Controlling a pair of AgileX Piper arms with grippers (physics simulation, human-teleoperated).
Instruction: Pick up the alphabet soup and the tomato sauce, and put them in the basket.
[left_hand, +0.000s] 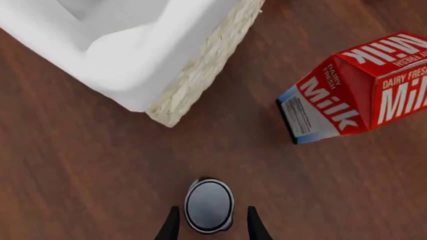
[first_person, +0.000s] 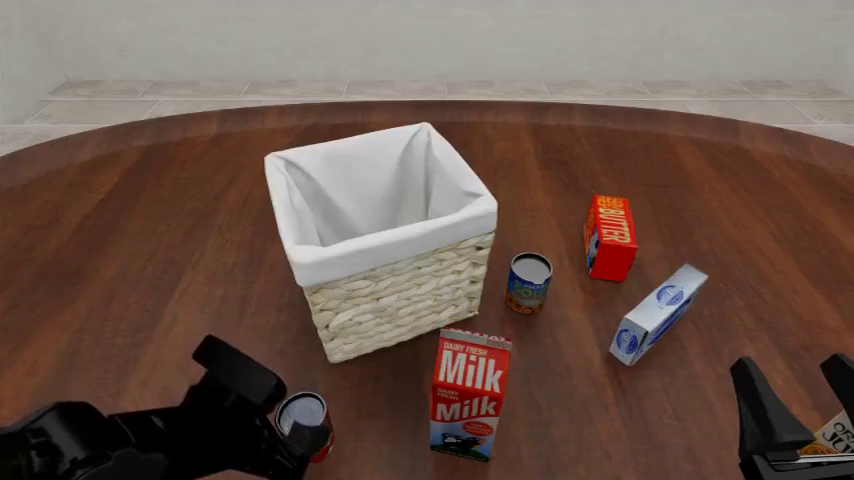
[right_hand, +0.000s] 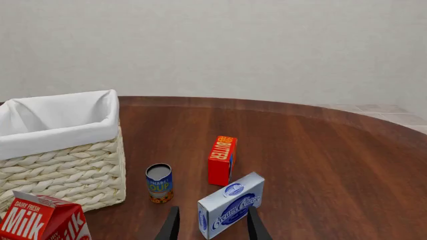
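Observation:
The tomato sauce (left_hand: 209, 205), seen from above as a silvery lid, stands on the table between the fingers of my left gripper (left_hand: 210, 210), which is open with a small gap on each side. In the front view that can (first_person: 306, 418) sits at the bottom left, half hidden by the left gripper (first_person: 296, 432). The alphabet soup (first_person: 529, 282) stands upright just right of the basket (first_person: 387, 300), and also shows in the right wrist view (right_hand: 159, 183). My right gripper (first_person: 798, 398) hangs open and empty at the bottom right, far from both cans.
A red milk carton (first_person: 471, 393) stands in front of the basket, close to the tomato sauce. A red butter box (first_person: 610, 236) and a white-and-blue cream cheese box (first_person: 658, 314) lie right of the soup. The basket's corner (left_hand: 200, 70) is just ahead of the left gripper.

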